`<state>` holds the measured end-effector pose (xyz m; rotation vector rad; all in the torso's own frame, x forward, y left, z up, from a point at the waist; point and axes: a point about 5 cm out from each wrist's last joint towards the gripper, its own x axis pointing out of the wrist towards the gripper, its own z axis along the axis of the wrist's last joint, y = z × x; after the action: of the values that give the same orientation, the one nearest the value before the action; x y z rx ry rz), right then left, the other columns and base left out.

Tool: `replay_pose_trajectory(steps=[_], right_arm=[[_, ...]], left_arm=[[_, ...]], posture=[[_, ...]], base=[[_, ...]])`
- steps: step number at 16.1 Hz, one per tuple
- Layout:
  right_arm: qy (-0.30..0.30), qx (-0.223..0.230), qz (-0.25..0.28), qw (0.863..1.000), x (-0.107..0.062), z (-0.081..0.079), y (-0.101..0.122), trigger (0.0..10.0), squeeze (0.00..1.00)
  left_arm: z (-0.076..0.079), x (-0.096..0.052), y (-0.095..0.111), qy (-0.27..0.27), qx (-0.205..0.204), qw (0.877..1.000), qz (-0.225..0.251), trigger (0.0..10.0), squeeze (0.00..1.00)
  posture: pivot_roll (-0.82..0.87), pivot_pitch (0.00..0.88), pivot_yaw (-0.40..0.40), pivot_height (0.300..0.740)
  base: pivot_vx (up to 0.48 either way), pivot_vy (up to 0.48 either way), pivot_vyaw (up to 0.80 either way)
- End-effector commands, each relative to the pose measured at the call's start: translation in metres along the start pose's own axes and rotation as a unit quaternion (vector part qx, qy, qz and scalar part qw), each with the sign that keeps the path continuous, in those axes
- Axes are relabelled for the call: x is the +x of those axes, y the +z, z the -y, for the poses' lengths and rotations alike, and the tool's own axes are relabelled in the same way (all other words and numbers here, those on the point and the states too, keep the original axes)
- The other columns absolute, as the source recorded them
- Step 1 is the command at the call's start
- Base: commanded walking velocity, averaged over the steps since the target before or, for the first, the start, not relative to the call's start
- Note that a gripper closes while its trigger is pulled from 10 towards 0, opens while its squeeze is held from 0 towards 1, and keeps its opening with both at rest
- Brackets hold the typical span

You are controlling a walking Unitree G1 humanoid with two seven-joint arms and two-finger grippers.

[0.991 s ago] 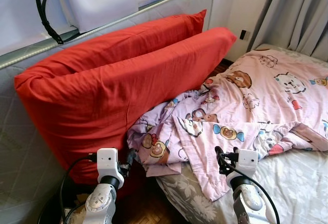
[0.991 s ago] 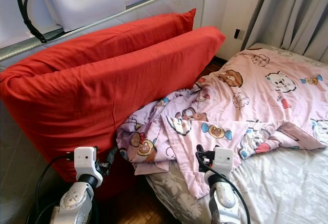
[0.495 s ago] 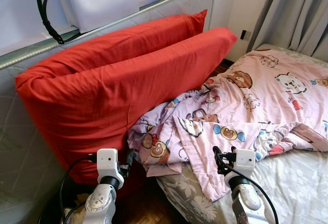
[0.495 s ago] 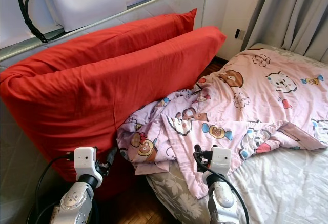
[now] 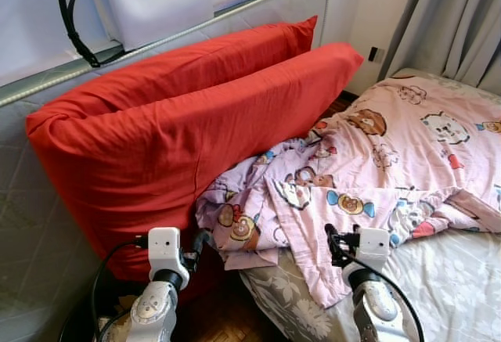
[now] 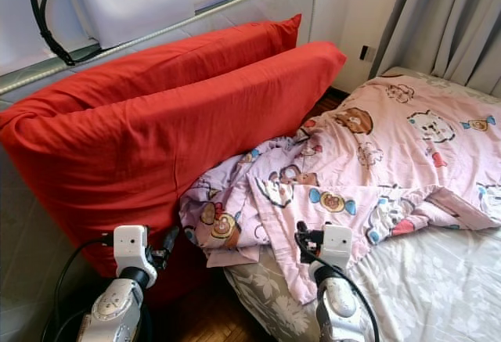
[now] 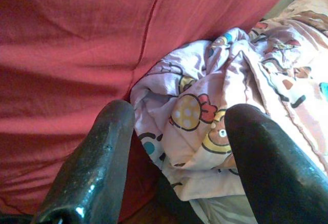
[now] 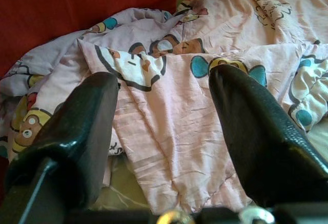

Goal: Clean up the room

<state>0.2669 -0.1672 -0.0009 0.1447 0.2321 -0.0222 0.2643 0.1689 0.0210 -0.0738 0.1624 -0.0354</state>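
Bedding lies rumpled: a pink cartoon-print quilt (image 5: 368,178) is bunched at the bed's (image 5: 462,279) near corner, its folds touching a folded red cushion (image 5: 180,131) leaning at ten o'clock. Left end effector (image 7: 177,147), fingers spread, faces the bunched corner; right end effector (image 8: 164,126), also spread, hovers over the quilt's edge.

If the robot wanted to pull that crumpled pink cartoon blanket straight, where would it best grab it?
Probably the loose corner of the blanket hanging over the mattress edge, approached from the near side. It drapes free, just ahead of the open right gripper, so one finger could slip beneath it.
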Motion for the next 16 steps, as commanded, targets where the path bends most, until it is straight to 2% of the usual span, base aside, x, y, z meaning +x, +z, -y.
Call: replay_pose_trajectory(steps=[1, 2, 9, 16], right_arm=[[-0.004, 0.005, -0.007, 1.0, 0.0006, -0.0004, -0.0008, 10.0, 0.0], [-0.005, 0.007, -0.012, 1.0, 0.0005, 0.0002, -0.0018, 10.0, 0.0], [0.0, 0.008, -0.019, 1.0, -0.0007, -0.003, -0.0048, 10.0, 0.0], [0.001, 0.007, -0.014, 1.0, 0.0001, -0.004, -0.0023, 10.0, 0.0]], left_arm=[[0.0, 0.0016, 0.0021, 0.0, -0.002, 1.0, -0.001, 10.0, 0.0], [0.0001, 0.0013, 0.0019, 0.001, -0.002, 1.0, -0.001, 10.0, 0.0], [0.0004, 0.0021, 0.0021, 0.001, -0.006, 1.0, -0.003, 10.0, 0.0], [0.0001, 0.0026, 0.003, 0.003, -0.006, 1.0, -0.003, 10.0, 0.0]], posture=[[-0.02, 0.002, 0.016, 0.74], [-0.02, 0.003, 0.015, 0.74], [-0.02, 0.011, 0.017, 0.74], [-0.02, 0.015, 0.017, 0.74]], base=[[0.0, 0.0, 0.0], [0.0, 0.0, 0.0], [0.0, 0.034, -0.74], [0.0, 0.33, 0.0]])
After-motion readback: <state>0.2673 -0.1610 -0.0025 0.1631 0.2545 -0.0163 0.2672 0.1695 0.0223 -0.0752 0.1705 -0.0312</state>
